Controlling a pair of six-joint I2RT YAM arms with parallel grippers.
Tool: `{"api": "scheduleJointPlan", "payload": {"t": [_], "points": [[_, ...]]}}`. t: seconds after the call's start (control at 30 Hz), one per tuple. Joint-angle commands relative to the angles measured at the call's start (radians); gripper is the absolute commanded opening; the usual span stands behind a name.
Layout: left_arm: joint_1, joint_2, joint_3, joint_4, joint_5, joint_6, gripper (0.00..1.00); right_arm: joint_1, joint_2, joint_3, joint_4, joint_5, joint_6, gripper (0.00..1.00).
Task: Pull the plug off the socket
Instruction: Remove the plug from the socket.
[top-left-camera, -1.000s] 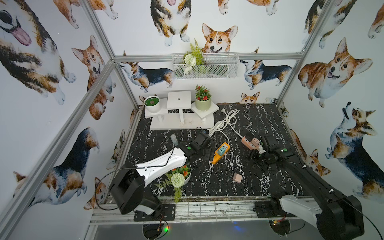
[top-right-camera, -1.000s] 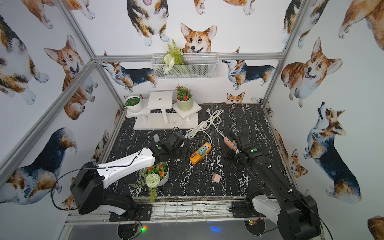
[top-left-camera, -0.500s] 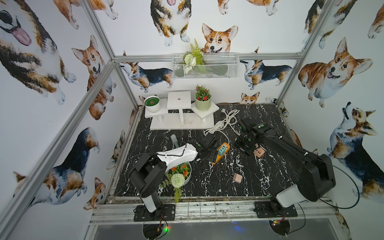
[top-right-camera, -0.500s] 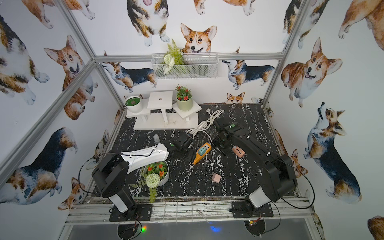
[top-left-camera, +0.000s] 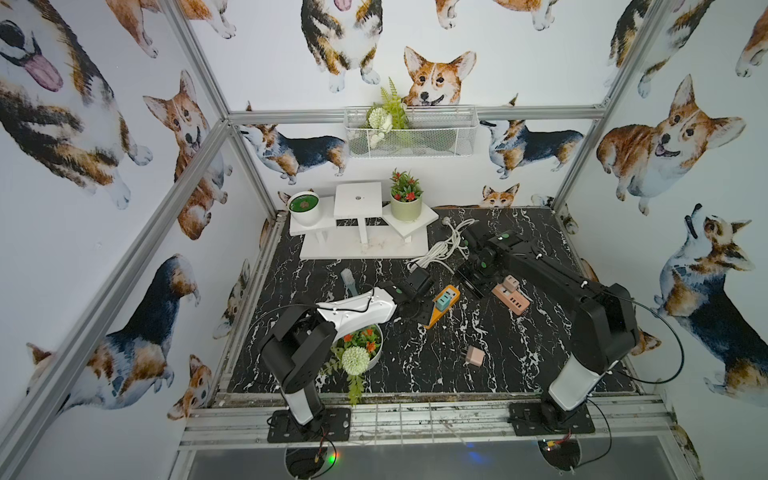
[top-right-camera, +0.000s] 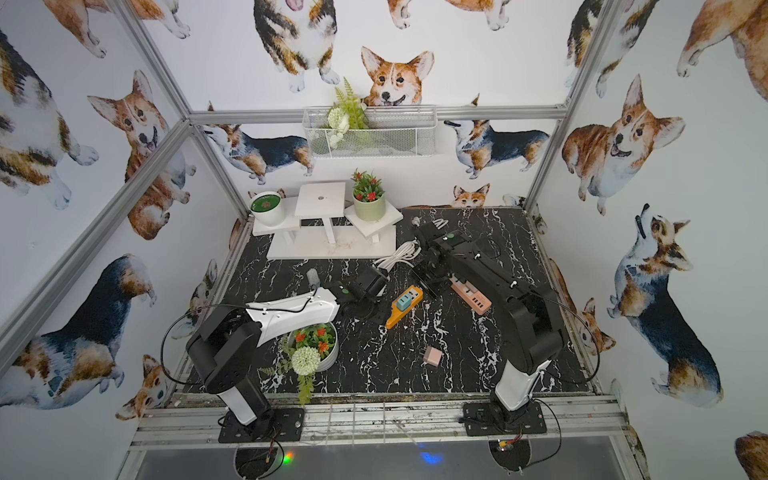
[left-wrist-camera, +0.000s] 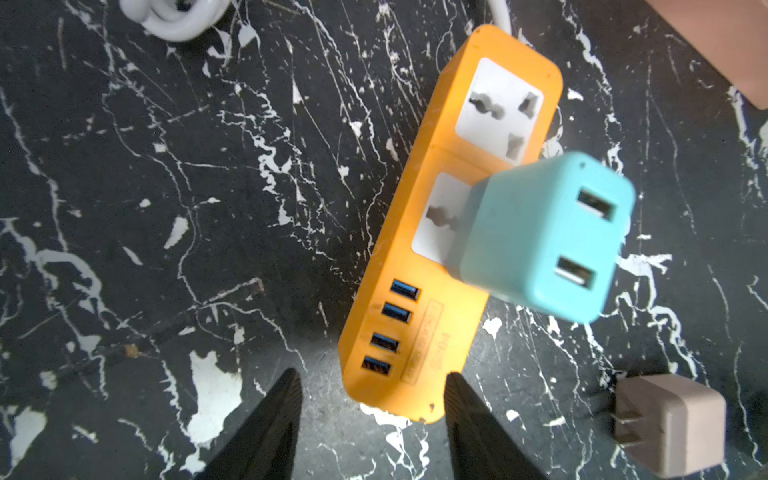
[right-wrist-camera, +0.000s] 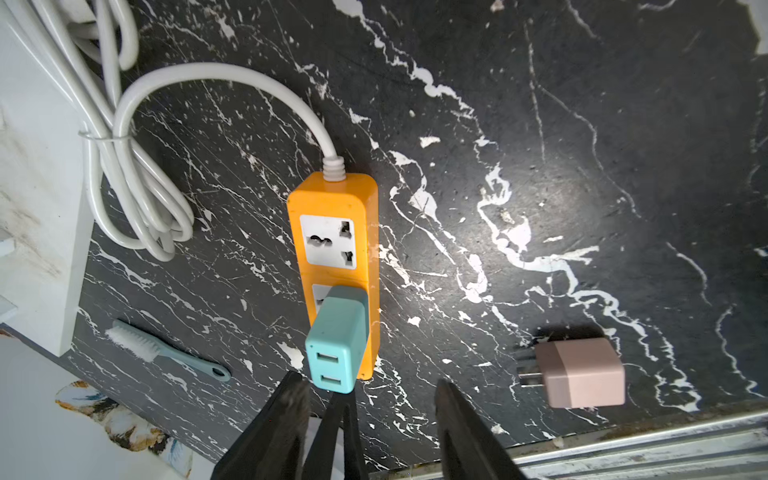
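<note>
Part-open, empty left hand (left-wrist-camera: 372, 374) flanks the orange plastic power strip (left-wrist-camera: 453, 332); teal square plug (right-wrist-camera: 336, 345) stands just ahead of part-open, empty right hand (right-wrist-camera: 366, 378).

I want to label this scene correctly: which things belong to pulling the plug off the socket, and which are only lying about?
For the job:
- teal plug
- orange power strip that it sits in
- left gripper
- right gripper

Lying about:
- loose pink charger
- brush
- flower bowl
- white stand
</note>
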Motion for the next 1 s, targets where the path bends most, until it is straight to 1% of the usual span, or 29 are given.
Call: {"api": "scheduleJointPlan", "payload": {"t": [0.0, 0.1, 0.13, 0.17, 0.3, 0.77, 0.97], "points": [[-0.017, -0.001, 0.016, -0.004, -0.006, 0.018, 0.51, 0.006, 0.033, 0.031, -0.032, -0.001, 0.019, 0.54], [-0.041, -0.026, 0.013, -0.005, -0.052, 0.027, 0.50, 0.005, 0.047, 0.035, -0.025, -0.005, 0.026, 0.53], [-0.046, -0.033, 0.011, -0.001, -0.055, 0.030, 0.47, 0.005, 0.052, 0.037, -0.021, -0.008, 0.029, 0.53], [-0.051, -0.037, 0.010, -0.001, -0.057, 0.032, 0.47, 0.005, 0.056, 0.037, -0.020, -0.012, 0.032, 0.52], [-0.065, -0.030, 0.011, -0.006, -0.052, 0.043, 0.46, 0.006, 0.071, 0.034, -0.010, -0.027, 0.060, 0.52], [-0.066, 0.021, -0.009, -0.014, -0.044, 0.081, 0.39, 0.052, 0.127, 0.084, -0.005, -0.055, 0.171, 0.51], [-0.067, 0.027, -0.019, -0.013, -0.043, 0.081, 0.39, 0.066, 0.162, 0.094, 0.003, -0.065, 0.196, 0.51]]}}
